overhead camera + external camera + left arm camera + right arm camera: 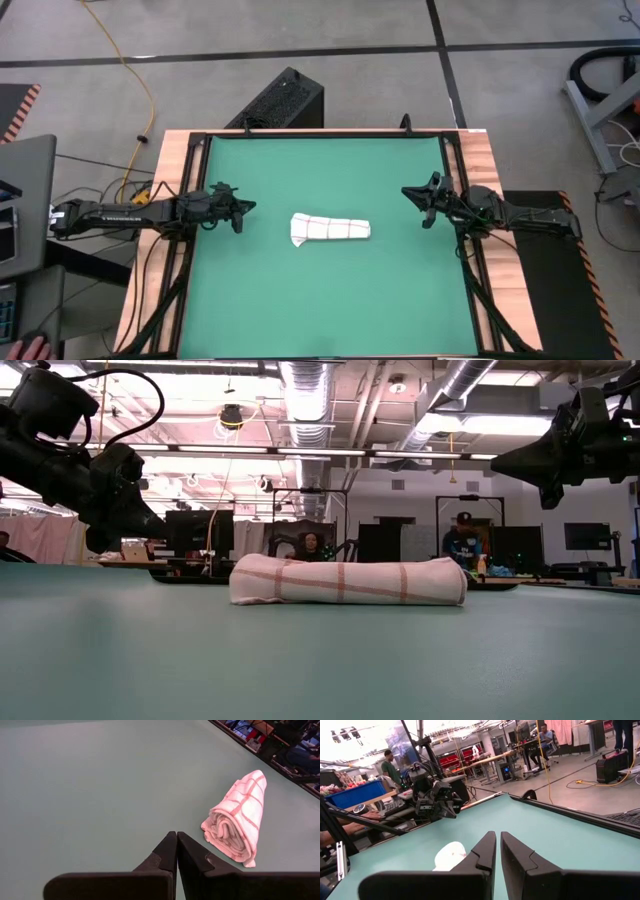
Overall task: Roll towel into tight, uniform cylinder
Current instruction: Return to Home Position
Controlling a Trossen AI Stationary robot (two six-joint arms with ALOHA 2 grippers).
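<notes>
Towel [330, 229] lies rolled into a short log on the green mat [330, 310], lengthwise between the two grippers and clear of both. It sits just off the line joining their fingertips. Red-brown grid lines run around the roll. The end toward the left gripper [248, 207] looks thicker and a bit flared; the end toward the right gripper [411, 193] is slimmer.

The left wrist view shows the near end of the towel [240, 817] as a loose spiral of layers, ahead of the fingertips and off to one side, not touching them. Left gripper [176, 834]: fingers pressed flat together, nothing between them.

Right gripper [498, 834]: fingers drawn in to a thin slit, holding nothing. The towel [449, 856] shows as a pale lump on the mat ahead of it, and the left arm faces it from beyond.

In the low view the towel [348, 581] rests flat on the mat, one arm hanging at each side well above the surface. People sit at desks in the room behind. On the floor beyond the table are a yellow cable [140, 85] and a black box [286, 100].
</notes>
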